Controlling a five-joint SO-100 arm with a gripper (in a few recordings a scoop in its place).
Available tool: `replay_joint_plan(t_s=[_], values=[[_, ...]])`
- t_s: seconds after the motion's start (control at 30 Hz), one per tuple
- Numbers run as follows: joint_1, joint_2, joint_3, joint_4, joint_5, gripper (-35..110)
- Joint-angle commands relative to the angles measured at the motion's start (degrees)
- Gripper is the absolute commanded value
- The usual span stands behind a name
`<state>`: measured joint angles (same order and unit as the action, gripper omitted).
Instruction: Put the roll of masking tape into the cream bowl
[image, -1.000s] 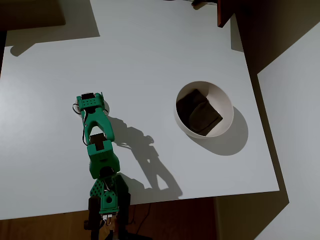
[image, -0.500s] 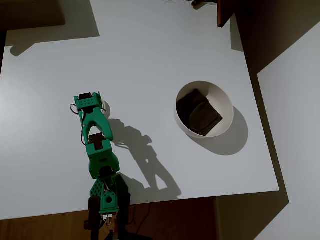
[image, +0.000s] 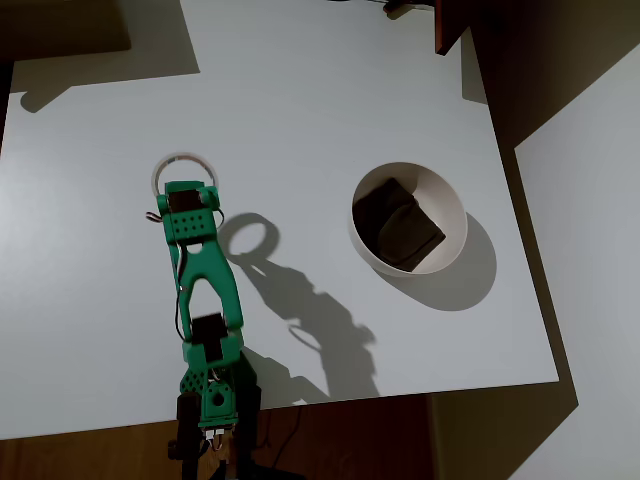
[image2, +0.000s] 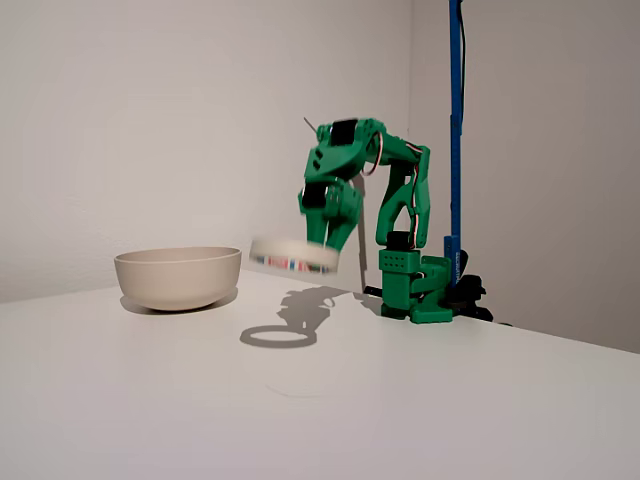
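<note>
The roll of masking tape (image: 176, 165) (image2: 293, 255) hangs in the air above the white table, a flat cream ring with reddish marks on its side. My green gripper (image: 188, 200) (image2: 328, 235) is shut on its near edge and holds it level. In the fixed view the ring's shadow lies on the table well below it. The cream bowl (image: 452, 205) (image2: 179, 277) stands to the right in the overhead view and to the left in the fixed view, a good distance from the tape. A dark brown square pad (image: 398, 226) lies inside it.
The green arm's base (image: 212, 400) (image2: 415, 285) sits at the table's near edge in the overhead view. A blue pole (image2: 455, 130) rises behind the base. The table's right edge (image: 520, 240) runs just beyond the bowl.
The gripper has risen almost straight up, lifting the tape off the table; the ring now shows beyond the gripper, and its shadow has separated from it.
</note>
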<state>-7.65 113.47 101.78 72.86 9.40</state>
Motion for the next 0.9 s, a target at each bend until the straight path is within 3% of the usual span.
replay_joint_plan(t_s=[0.0, 0.23, 0.43, 0.73, 0.87], values=[[2.81, 19.69, -1.14, 5.45, 1.41, -8], [10.11, 39.55, -1.32, 13.10, 0.44, -8], [22.68, 45.26, -2.99, 17.23, -2.90, -8], [47.72, 30.76, -19.69, 15.21, -4.83, -8], [54.05, 24.26, -24.79, 11.51, -4.31, -8]])
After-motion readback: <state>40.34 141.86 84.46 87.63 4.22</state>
